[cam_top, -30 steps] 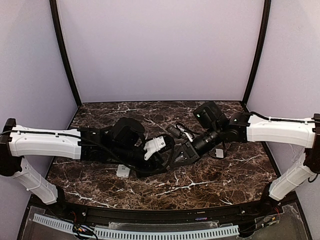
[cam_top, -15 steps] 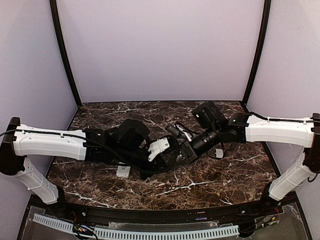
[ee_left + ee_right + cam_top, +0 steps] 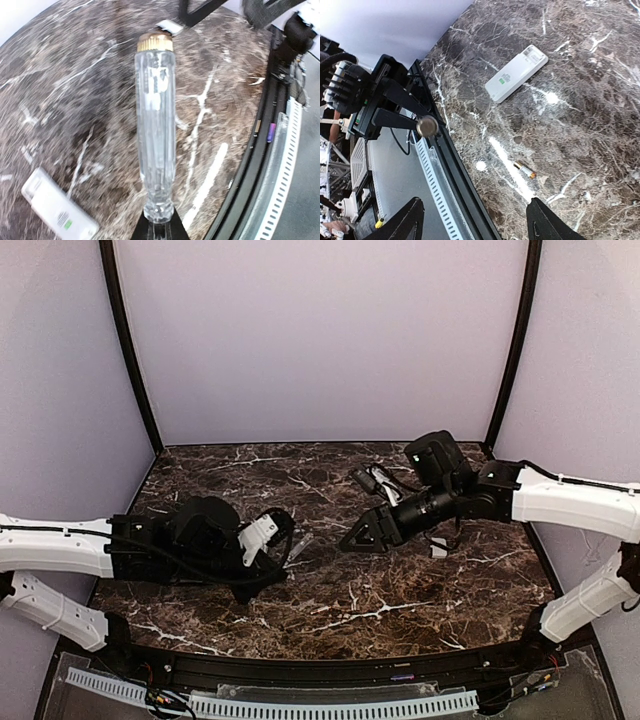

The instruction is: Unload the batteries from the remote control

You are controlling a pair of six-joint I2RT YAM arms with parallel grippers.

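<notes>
Marble table (image 3: 400,610): both arms are hanging low over it, well apart from each other, the left on the left half and the right on the right half.

Remote control (image 3: 516,73): it is lying flat on the marble, loose, with neither arm touching it. In the left wrist view it is showing at the lower left, beside the held tool and apart from it. A small green mark is showing on the upturned side. I cannot tell which side is up or whether the battery bay is standing open.

Clear ribbed tool (image 3: 156,125), brass-capped: the left gripper (image 3: 160,227) is pinching its base with the jaws pressed tight on it, and the shaft is pointing out over the table.

Right gripper (image 3: 477,220): its fingers are standing spread and are carrying nothing.

Small white squarish piece (image 3: 437,548): it is lying on the marble near the right arm. It is possibly the battery cover, though that is a guess.

Battery (image 3: 524,170): one is lying free on the table, near the front edge and well apart from the remote control.

Progress, as judged: unloading is looking partly done, with at least one cell out. I am seeing no second cell anywhere, so one may be sitting inside the remote control. What seems left is checking the bay and taking out whatever is sitting there.
</notes>
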